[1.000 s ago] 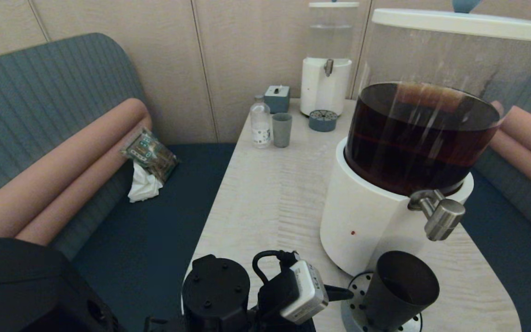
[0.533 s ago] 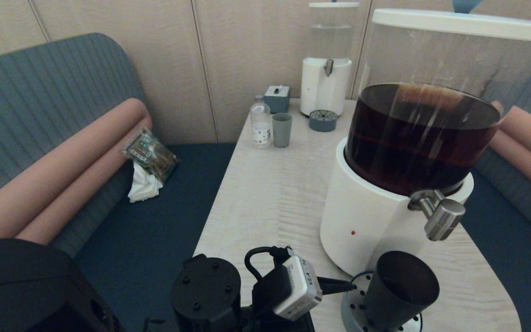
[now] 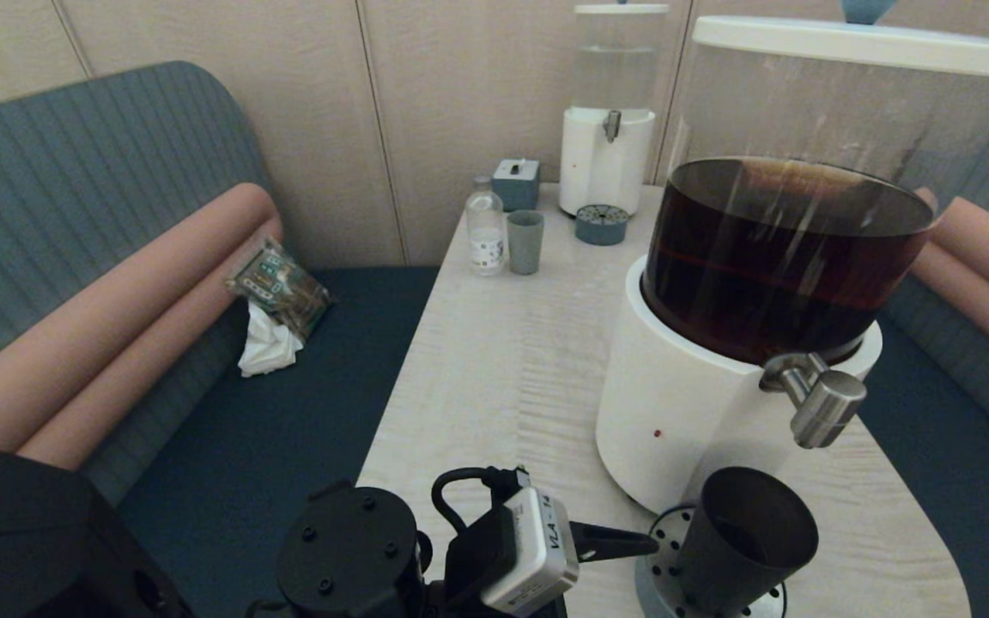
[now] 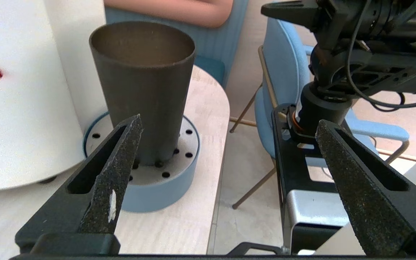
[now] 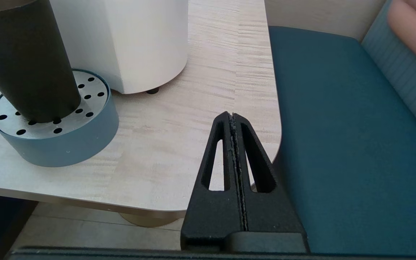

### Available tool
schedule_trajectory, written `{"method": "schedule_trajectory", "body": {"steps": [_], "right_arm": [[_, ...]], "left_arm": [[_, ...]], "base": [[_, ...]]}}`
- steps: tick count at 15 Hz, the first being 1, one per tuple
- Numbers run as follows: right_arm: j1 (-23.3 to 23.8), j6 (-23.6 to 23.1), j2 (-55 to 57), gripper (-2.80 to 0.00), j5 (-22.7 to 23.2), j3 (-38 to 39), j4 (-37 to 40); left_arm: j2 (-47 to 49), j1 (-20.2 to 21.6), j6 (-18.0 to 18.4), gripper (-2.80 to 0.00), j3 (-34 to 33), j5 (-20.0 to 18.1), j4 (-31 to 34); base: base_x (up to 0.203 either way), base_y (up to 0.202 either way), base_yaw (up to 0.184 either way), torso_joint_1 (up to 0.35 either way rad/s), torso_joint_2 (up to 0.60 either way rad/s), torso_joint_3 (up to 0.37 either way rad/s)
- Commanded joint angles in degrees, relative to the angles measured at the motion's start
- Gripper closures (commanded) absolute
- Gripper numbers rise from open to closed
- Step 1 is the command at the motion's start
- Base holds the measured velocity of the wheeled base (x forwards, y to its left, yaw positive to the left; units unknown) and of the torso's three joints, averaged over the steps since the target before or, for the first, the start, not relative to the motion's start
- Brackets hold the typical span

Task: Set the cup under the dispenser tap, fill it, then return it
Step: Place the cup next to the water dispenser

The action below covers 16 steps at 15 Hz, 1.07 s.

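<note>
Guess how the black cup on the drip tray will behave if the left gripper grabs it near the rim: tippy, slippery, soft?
The cup probably tips easily: it is tall and its narrow foot stands on the drip tray. Its matte wall likely grips well against the left gripper pads. It looks rigid, so the wide rim shouldn't deform.

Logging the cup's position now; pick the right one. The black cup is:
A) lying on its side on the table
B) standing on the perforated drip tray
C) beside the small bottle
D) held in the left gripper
B: the cup stands upright on the drip tray; the open left gripper is apart from it.
</note>
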<state>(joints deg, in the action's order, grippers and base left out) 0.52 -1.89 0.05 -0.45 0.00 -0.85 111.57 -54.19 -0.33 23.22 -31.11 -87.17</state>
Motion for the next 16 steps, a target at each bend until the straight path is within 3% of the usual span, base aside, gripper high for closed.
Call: {"method": "schedule_trajectory", "body": {"steps": [1, 8, 16], "right_arm": [[0.0, 0.0, 0.0, 0.0, 0.0, 0.1, 0.0], [0.0, 0.0, 0.0, 0.0, 0.0, 0.1, 0.0], [0.0, 0.0, 0.0, 0.0, 0.0, 0.1, 0.0]], "left_arm": [[-0.6, 0.0, 0.0, -2.8, -0.6, 0.1, -0.5], [1.8, 1.3, -0.7, -2.8, 2.4, 0.9, 0.1], [11.5, 1.3, -0.7, -2.8, 12.7, 1.0, 0.3]], "base": [[0.0, 0.0, 0.0, 0.0, 0.0, 0.0], [0.0, 0.0, 0.0, 0.0, 0.0, 0.0], [0.0, 0.0, 0.0, 0.0, 0.0, 0.0]]}}
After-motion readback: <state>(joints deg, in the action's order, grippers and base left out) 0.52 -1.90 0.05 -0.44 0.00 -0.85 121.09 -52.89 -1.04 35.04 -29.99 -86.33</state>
